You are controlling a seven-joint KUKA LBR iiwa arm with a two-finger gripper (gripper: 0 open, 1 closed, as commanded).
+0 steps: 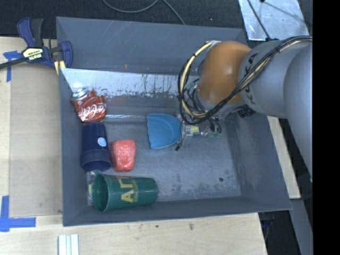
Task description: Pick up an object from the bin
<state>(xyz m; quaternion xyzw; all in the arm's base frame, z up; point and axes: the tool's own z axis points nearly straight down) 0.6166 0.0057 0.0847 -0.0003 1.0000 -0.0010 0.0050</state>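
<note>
Besides a clear plastic item by the left wall, I count five things in the grey metal bin, one of each: a crushed red cola can, a dark blue plastic cup, a crumpled red-orange lump, a dark green plastic cup with yellow letters lying on its side, and a light blue plastic scoop-shaped piece. Four of them run down the left side of the frame. The can sits in the upper left corner of the bin floor, and the blue cup lies just below it along the left wall. The lump touches that cup's right side. The green cup lies along the lower wall in the lower left corner. The light blue piece lies alone near the middle of the floor, with bare metal between it and the lump at its lower left. The whole right half of the floor, down to the lower right corner, is open. My hand is at the right edge of the light blue piece, tucked under my orange wrist cover and its looped cables, which hide much of it. I cannot tell whether it is clenched or released, nor whether it touches the piece. My grey arm crosses the bin's right wall at the upper right.
</note>
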